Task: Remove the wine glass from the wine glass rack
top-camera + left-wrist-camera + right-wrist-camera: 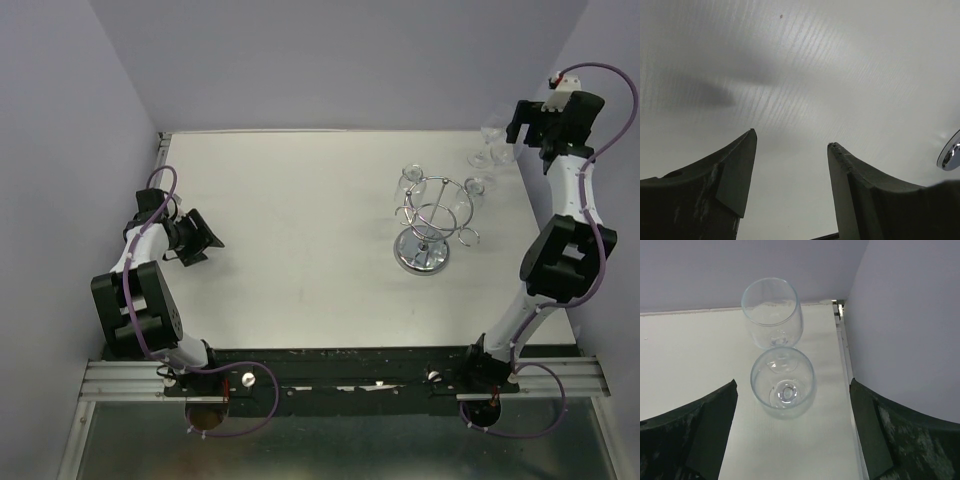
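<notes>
The chrome wine glass rack stands right of the table's middle on its round mirror base. A clear wine glass hangs on its far left hook and another on its far right hook. Two more wine glasses stand upright at the far right corner, the nearer one in front of the farther one. My right gripper is open and empty, raised above them; in the right wrist view the right gripper has the nearer glass below its spread fingers. My left gripper is open and empty at the left, as the left wrist view also shows.
The white table's right edge meets the lilac side wall close beside the two standing glasses. The back wall runs just behind them. An edge of the rack's chrome base shows at the right of the left wrist view.
</notes>
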{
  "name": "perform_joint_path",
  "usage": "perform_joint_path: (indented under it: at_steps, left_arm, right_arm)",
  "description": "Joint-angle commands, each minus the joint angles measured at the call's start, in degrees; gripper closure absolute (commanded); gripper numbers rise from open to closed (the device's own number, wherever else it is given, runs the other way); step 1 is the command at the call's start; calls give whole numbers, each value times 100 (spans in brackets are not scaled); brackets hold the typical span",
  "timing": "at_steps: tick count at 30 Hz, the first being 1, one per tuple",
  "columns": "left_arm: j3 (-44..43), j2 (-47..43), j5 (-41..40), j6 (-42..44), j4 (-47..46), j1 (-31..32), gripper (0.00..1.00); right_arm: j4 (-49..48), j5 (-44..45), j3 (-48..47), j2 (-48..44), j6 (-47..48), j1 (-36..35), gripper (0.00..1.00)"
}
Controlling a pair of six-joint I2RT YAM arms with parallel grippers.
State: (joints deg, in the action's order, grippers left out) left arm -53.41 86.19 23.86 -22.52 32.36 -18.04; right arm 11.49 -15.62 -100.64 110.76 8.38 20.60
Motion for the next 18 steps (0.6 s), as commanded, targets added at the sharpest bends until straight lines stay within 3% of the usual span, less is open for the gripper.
perform_joint_path:
  at_steps: [1, 5, 9, 14, 18]
  left_arm:
    - [-248, -217, 400, -77, -318, 38, 31]
    - [-766, -147, 681, 72, -336, 283, 28]
    - [-1583, -59, 647, 642, -204, 932, 27]
    - [-2506, -24, 392, 2092, 139, 2399, 26]
    - [-2955, 55, 392, 2647, 148, 3401, 25]
  right_arm:
    - [-147, 550, 448, -782, -117, 49, 0]
    - [-147, 753, 1124, -1511, -118, 49, 0]
    - [-129, 622, 1871, -2443, -109, 49, 1]
    - [72, -237, 3031, -3542, 119, 32, 6]
    - [635, -898, 3778, -4280, 838, -108, 15]
